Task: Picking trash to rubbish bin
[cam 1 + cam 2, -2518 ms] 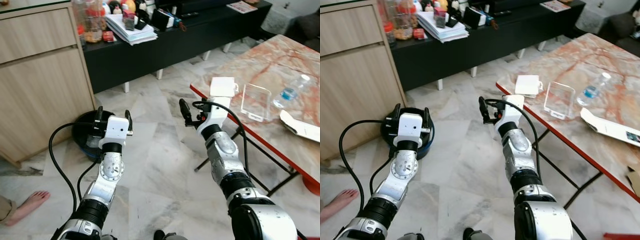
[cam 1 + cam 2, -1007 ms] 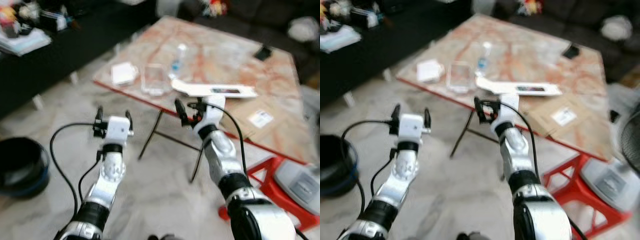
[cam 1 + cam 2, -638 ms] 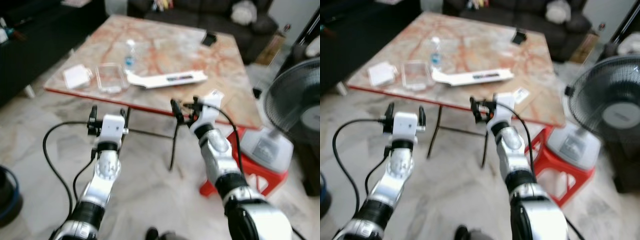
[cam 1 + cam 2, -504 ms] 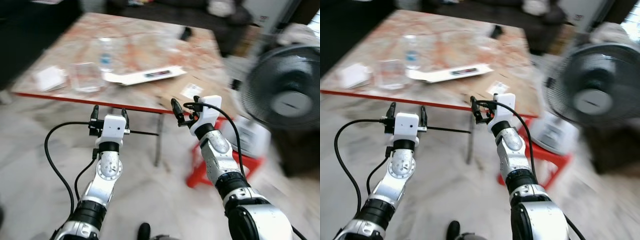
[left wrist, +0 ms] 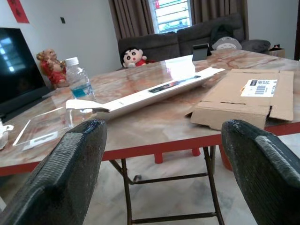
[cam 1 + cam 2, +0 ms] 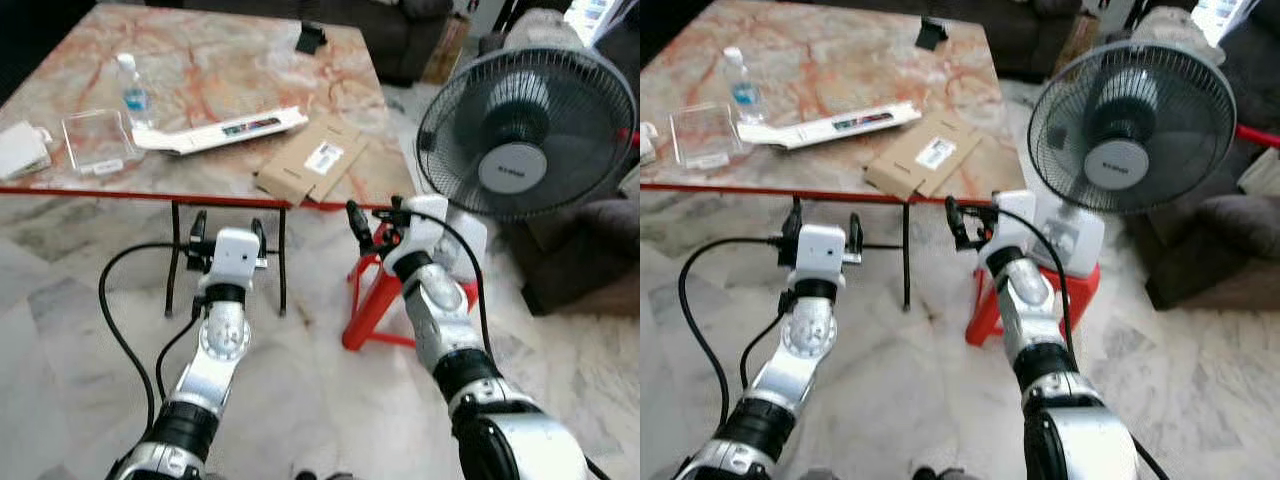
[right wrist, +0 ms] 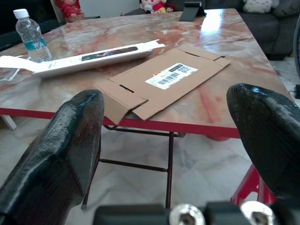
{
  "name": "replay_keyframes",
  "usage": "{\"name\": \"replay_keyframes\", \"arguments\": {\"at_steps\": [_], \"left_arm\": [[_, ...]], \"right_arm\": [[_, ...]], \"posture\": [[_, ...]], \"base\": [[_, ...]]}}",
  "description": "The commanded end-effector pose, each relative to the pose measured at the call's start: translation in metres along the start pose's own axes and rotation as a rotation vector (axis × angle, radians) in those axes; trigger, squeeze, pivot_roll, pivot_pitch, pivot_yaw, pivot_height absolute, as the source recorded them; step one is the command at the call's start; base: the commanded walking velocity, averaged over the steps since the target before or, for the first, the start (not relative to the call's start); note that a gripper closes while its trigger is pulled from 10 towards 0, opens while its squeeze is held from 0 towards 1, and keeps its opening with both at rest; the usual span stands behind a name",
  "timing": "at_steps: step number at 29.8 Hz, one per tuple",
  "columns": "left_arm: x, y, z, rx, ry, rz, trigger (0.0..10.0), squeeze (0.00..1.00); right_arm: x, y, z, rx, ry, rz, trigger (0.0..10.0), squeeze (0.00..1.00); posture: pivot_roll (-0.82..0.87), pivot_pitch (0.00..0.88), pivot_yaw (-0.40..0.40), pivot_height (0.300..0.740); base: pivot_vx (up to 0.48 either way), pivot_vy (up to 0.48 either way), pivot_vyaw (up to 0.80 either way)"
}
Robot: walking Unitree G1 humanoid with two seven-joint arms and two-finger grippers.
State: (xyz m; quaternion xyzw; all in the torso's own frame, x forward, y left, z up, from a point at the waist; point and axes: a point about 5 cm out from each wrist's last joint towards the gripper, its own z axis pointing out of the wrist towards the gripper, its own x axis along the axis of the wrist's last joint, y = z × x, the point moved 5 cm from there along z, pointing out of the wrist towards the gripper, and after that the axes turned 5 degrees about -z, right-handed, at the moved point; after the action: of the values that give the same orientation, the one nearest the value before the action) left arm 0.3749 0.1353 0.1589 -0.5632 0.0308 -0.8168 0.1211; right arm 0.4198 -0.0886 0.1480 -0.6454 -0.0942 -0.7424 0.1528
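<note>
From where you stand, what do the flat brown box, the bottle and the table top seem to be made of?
The flat brown box looks like matte corrugated cardboard, with cut flaps and a white barcode label. The bottle seems clear plastic, see-through with a white cap. The table top looks like polished marble or an imitation: red veining, glossy reflections.

Bench [image 6: 200, 60] cut off at the left and top edges in the eye views. White pad [image 6: 18, 150] at its left corner partly out of frame. Fan [image 6: 520, 150]: its base sits behind the right arm, and the red stool [image 6: 365, 300] under it is mostly hidden too. Printing on the cardboard label [image 7: 171, 75] and the long white box [image 7: 93, 54] too small to read. Dark object [image 6: 310, 38] at the bench's far edge, can't tell what it is.
</note>
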Motion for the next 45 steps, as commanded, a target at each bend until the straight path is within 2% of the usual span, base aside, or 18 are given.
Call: {"name": "replay_keyframes", "arguments": {"at_steps": [1, 5, 18, 23, 29, 32, 35, 37, 42, 45], "left_arm": [[0.001, 0.0, 0.0, 0.009, -0.004, -0.022, 10.0, 0.0], [0.001, -0.003, 0.0, 0.025, -0.012, -0.042, 10.0, 0.0], [0.001, -0.005, 0.0, 0.031, -0.021, -0.044, 10.0, 0.0], [0.002, -0.004, -0.001, 0.027, -0.019, -0.03, 10.0, 0.0], [0.004, -0.007, 0.003, 0.083, -0.056, -0.13, 10.0, 0.0], [0.005, -0.008, 0.003, 0.085, -0.057, -0.132, 10.0, 0.0], [0.016, -0.005, 0.009, 0.083, -0.031, -0.142, 10.0, 0.0], [0.016, -0.004, 0.009, 0.08, -0.038, -0.178, 10.0, 0.0], [0.016, -0.006, 0.008, 0.094, -0.049, -0.17, 10.0, 0.0], [0.014, -0.008, 0.008, 0.1, -0.058, -0.172, 10.0, 0.0]], "right_arm": [[0.006, 0.0, 0.002, 0.003, 0.02, -0.001, 10.0, 0.0], [0.006, 0.0, 0.001, 0.006, 0.019, -0.001, 10.0, 0.0], [0.004, -0.002, 0.0, 0.013, 0.017, 0.002, 10.0, 0.0], [0.006, -0.006, 0.001, 0.022, 0.024, 0.004, 10.0, 0.0], [0.008, -0.012, 0.002, 0.043, 0.033, 0.0, 10.0, 0.0], [0.008, -0.012, 0.002, 0.043, 0.032, -0.001, 10.0, 0.0], [0.009, -0.013, 0.003, 0.043, 0.031, -0.002, 10.0, 0.0], [0.009, -0.014, 0.003, 0.045, 0.029, -0.013, 10.0, 0.0], [0.01, -0.015, 0.002, 0.056, 0.035, -0.062, 10.0, 0.0], [0.01, -0.013, 0.001, 0.036, 0.038, -0.011, 10.0, 0.0]], "posture": [[0.08, 0.147, -0.158, 0.74], [0.08, 0.149, -0.162, 0.74], [0.08, 0.157, -0.156, 0.74], [0.08, 0.161, -0.15, 0.74], [0.09, 0.161, -0.146, 0.74], [0.09, 0.161, -0.146, 0.74], [0.09, 0.159, -0.137, 0.74], [0.09, 0.157, -0.133, 0.74], [0.08, 0.148, -0.124, 0.74], [0.08, 0.14, -0.121, 0.74]], "base": [[0.0, 0.0, 0.0], [0.0, 0.0, 0.0], [0.0, 0.265, 0.0], [0.0, 0.0, 0.0], [0.0, 0.0, 0.0], [0.0, 0.0, 0.0], [0.0, 0.0, 0.0], [0.0, 0.0, 0.0], [0.107, 0.0, 0.48], [0.363, 0.0, 0.27]]}}
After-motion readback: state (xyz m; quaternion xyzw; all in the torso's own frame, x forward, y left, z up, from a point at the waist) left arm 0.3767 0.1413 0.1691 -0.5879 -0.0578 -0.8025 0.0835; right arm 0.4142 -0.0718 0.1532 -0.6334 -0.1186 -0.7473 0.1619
